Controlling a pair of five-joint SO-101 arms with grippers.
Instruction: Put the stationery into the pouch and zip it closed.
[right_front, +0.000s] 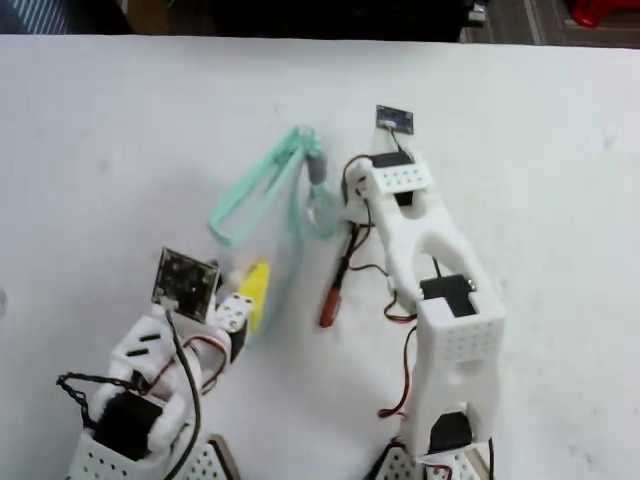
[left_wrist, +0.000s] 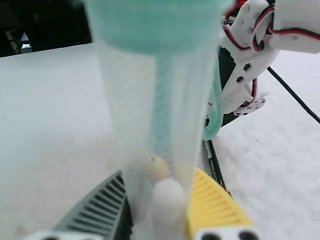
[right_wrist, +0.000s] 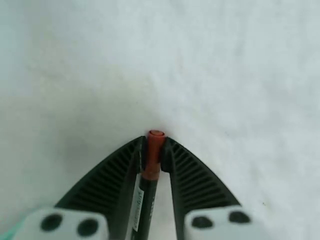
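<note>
The pouch (right_front: 278, 225) is translucent with teal trim and lies lengthwise between the two arms. My left gripper (right_front: 250, 290) is shut on its near end. In the left wrist view the pouch (left_wrist: 155, 100) stands pinched between the grey and yellow fingers of that gripper (left_wrist: 165, 200). A black pen with an orange-red cap (right_front: 328, 308) lies just right of the pouch. My right gripper (right_front: 340, 270) is shut on it. The right wrist view shows the pen (right_wrist: 151, 162) clamped at the tips of this gripper (right_wrist: 155, 142), its cap end poking out over the table.
The white table (right_front: 120, 150) has open room to the left, the right and the back. Its far edge (right_front: 200, 36) runs along the top, with dark floor beyond. A teal loop (right_front: 322, 215) hangs off the pouch beside the right arm. Loose cables (right_front: 400, 400) trail beside the right arm's base.
</note>
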